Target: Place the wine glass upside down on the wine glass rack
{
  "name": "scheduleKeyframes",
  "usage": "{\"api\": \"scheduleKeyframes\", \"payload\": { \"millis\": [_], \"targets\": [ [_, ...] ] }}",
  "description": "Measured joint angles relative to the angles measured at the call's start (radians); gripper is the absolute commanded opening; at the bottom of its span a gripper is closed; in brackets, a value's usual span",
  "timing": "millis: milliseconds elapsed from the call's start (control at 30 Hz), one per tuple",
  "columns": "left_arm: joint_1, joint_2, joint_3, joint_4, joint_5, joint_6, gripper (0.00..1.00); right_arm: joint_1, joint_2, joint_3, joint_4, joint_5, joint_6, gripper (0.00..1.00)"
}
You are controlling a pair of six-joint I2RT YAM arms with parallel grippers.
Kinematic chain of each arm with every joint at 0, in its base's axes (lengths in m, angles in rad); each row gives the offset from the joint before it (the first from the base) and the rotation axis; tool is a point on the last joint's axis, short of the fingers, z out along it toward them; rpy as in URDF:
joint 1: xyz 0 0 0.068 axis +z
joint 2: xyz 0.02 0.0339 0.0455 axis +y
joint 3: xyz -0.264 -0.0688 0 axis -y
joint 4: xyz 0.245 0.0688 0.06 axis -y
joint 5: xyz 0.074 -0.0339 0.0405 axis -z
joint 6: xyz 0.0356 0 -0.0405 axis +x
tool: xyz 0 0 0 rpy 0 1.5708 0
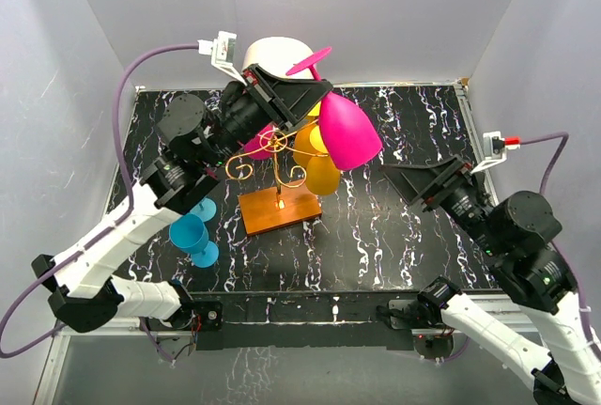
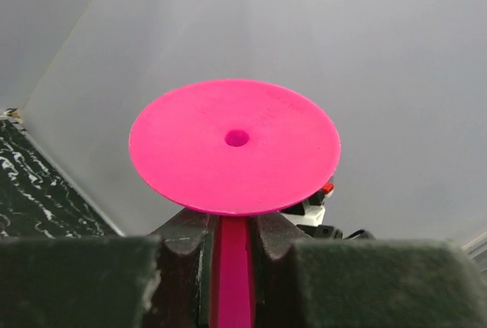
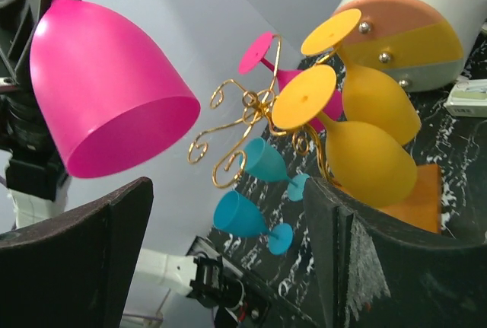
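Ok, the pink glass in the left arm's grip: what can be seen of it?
The opaque magenta plastic wine glass has a rounded bowl, thin stem and flat round foot with a small central hole. Empty and intact, it is held inverted and tilted, foot up, rim down, in the air beside the gold wire rack. The left claw is shut on its stem just under the foot. In the right wrist view it hangs clear of the scroll arms.
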Motion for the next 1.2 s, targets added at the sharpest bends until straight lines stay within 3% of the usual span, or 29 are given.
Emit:
{"api": "scheduleKeyframes", "payload": {
  "millis": [167,467,833,1200],
  "targets": [
    [0.000,-0.047,0.058,-0.183,0.067,0.130,0.00,0.000,-0.019,0.100,-0.140,-0.042,-0.040,0.80],
    [0.000,-0.135,0.143,-0.531,0.096,0.377,0.00,0.000,0.101,0.303,-0.155,-0.183,-0.007,0.78],
    [0.000,-0.322,0.197,-0.803,-0.179,0.596,0.00,0.000,0.268,0.295,-0.082,-0.326,0.108,0.71],
    [0.000,-0.432,0.129,-0.858,-0.298,0.764,0.00,0.000,0.402,0.291,0.151,-0.430,0.253,0.68]
  ]
}}
